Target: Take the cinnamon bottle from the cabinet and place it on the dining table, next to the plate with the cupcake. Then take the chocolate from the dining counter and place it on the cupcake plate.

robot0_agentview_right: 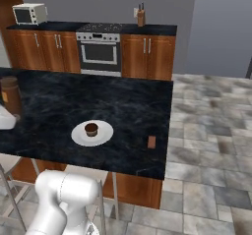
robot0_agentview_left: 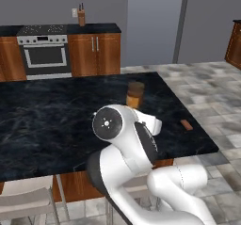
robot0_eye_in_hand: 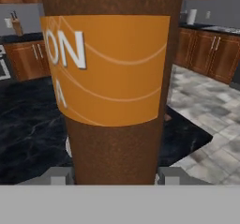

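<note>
Step in hand: first half of the task, carriage of the brown cylindrical cinnamon bottle with orange label point(robot0_eye_in_hand: 112, 78) toward its place on the black marbled bench point(robot0_agentview_left: 56, 120).

Pincer point(robot0_eye_in_hand: 115, 175): closed about the lower body of the bottle, grey fingertips point(robot0_eye_in_hand: 60, 175) showing at either side of it in the hand view. Bottle upright between them, appearing lifted above the bench top; in the left base view it stands just beyond the white arm.

White round plate point(robot0_agentview_right: 92, 132) with brown cupcake point(robot0_agentview_right: 91, 129): on the bench, beyond and to the right of the pincer in the right base view, apart from the bottle.

Small reddish-brown chocolate bar point(robot0_agentview_right: 151, 141): on the bench near its edge, farther right of the plate, well apart from the pincer, untouched.

Next move, as judged: travel toward the plate, descent to bare bench just beside the rim, then release. Care needed to keep the bottle upright and off the plate itself.
</note>
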